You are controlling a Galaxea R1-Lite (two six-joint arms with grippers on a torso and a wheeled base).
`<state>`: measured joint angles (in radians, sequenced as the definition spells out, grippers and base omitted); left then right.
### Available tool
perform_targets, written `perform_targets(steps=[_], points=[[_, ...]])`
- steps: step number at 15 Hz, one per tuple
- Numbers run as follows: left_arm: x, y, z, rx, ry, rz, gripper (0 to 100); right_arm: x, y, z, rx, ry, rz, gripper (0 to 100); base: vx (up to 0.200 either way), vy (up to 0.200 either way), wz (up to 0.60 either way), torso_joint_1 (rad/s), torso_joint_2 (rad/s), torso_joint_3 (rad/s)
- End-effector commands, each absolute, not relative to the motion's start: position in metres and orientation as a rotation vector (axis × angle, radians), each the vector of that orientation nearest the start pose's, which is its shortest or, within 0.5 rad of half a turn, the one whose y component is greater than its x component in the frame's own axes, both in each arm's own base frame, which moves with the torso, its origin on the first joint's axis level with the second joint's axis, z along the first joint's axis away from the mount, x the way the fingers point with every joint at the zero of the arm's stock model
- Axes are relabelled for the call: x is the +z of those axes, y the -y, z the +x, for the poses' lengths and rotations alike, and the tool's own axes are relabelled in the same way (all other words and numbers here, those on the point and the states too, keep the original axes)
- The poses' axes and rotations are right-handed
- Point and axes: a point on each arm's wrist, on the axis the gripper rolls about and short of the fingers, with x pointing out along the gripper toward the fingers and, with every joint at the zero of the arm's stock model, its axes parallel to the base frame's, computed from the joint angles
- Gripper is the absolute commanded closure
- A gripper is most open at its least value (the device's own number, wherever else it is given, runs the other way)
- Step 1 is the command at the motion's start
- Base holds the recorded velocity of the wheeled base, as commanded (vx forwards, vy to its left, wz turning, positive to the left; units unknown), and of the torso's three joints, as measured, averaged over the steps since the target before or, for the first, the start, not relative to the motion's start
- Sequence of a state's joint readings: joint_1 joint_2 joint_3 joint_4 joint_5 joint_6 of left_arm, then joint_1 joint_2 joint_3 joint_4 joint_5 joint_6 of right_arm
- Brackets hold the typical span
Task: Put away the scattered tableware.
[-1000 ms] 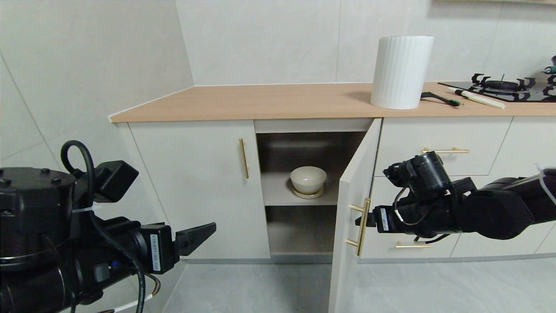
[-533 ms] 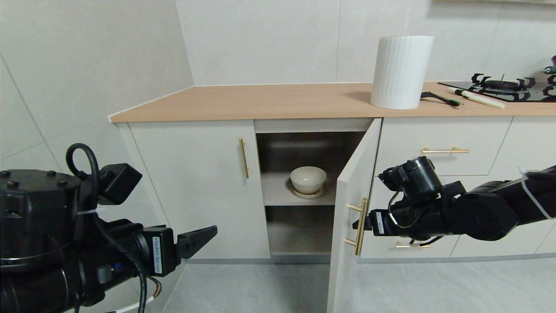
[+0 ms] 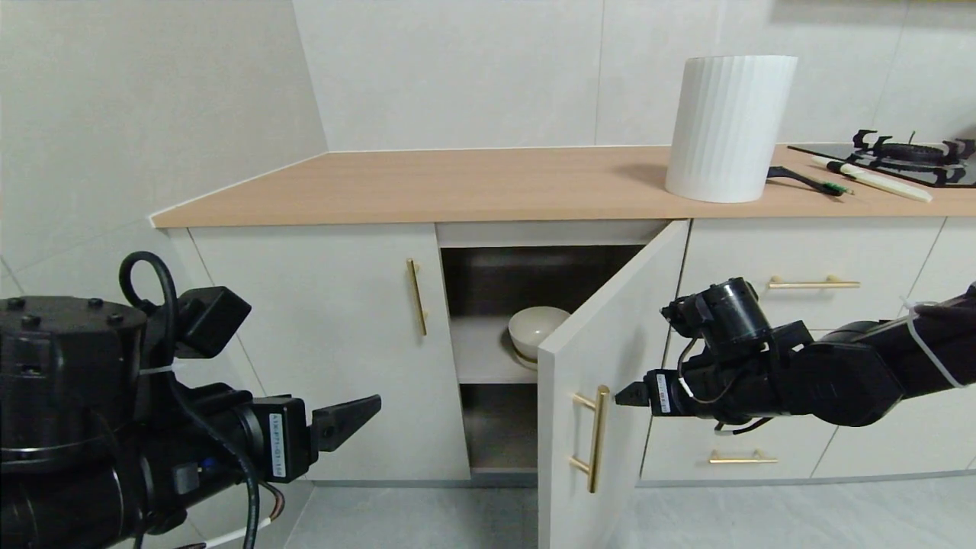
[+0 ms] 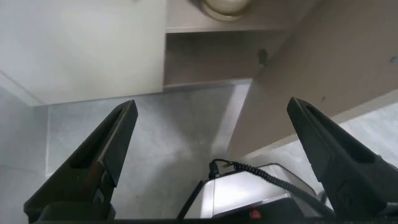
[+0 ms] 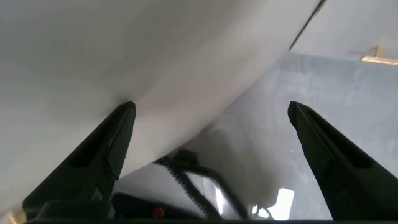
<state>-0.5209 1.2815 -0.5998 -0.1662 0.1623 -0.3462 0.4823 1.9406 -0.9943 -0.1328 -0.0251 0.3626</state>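
Head view, door [image 3: 602,320] partly hiding bowl [image 3: 534,329], left pincer [image 3: 370,404] apart, right pincer [image 3: 621,396] apart, canister [image 3: 728,130] on counter [image 3: 457,183].

The open door [image 3: 610,320] hides the right side of the bowl [image 3: 532,329], and the door's foot runs off the bottom edge. In the left wrist view the bowl [image 4: 225,6] is cut by the picture's edge. The hob [image 3: 911,156] is cropped at the right. Whether the right tool [image 3: 627,395] touches the handle [image 3: 595,436] cannot be told.
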Motion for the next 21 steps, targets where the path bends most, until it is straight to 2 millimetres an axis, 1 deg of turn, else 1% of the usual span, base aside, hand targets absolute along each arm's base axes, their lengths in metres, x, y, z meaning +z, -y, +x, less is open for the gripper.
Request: perform_targets(steps=[1, 3, 7, 9, 11, 12, 14, 18, 19, 21], points=[[0.186, 0.090, 0.164, -0.262, -0.540, -0.163, 0, 0.107, -0.167, 0.300, 0.298, -0.866, 0.144, 0, 0.000, 0.000, 0.00, 0.000, 0.00, 0.000], [0.186, 0.090, 0.164, -0.260, -0.541, -0.164, 0, 0.101, -0.179, 0.300, 0.313, -0.868, 0.184, 0, 0.000, 0.000, 0.00, 0.000, 0.00, 0.000], [0.185, 0.090, 0.164, -0.259, -0.544, -0.162, 0, 0.086, -0.198, 0.317, 0.314, -0.773, 0.364, 0, 0.000, 0.000, 0.00, 0.000, 0.00, 0.000], [0.184, 0.091, 0.165, -0.258, -0.548, -0.161, 0, 0.086, -0.203, 0.325, 0.303, -0.755, 0.401, 0, 0.000, 0.000, 0.00, 0.000, 0.00, 0.000], [0.184, 0.090, 0.165, -0.258, -0.547, -0.161, 0, 0.092, -0.208, 0.333, 0.282, -0.739, 0.497, 0, 0.000, 0.000, 0.00, 0.000, 0.00, 0.000], [0.184, 0.090, 0.165, -0.258, -0.547, -0.161, 0, 0.092, -0.210, 0.335, 0.278, -0.737, 0.517, 0, 0.000, 0.000, 0.00, 0.000, 0.00, 0.000], [0.185, 0.091, 0.165, -0.259, -0.545, -0.162, 0, 0.093, -0.217, 0.348, 0.244, -0.720, 0.606, 0, 0.000, 0.000, 0.00, 0.000, 0.00, 0.000], [0.184, 0.090, 0.165, -0.258, -0.547, -0.161, 0, 0.082, -0.226, 0.369, 0.159, -0.672, 0.643, 0, 0.000, 0.000, 0.00, 0.000, 0.00, 0.000], [0.185, 0.090, 0.165, -0.259, -0.544, -0.162, 0, 0.077, -0.229, 0.377, 0.122, -0.651, 0.658, 0, 0.000, 0.000, 0.00, 0.000, 0.00, 0.000], [0.184, 0.090, 0.165, -0.258, -0.547, -0.161, 0, 0.069, -0.230, 0.386, 0.078, -0.628, 0.659, 0, 0.000, 0.000, 0.00, 0.000, 0.00, 0.000]])
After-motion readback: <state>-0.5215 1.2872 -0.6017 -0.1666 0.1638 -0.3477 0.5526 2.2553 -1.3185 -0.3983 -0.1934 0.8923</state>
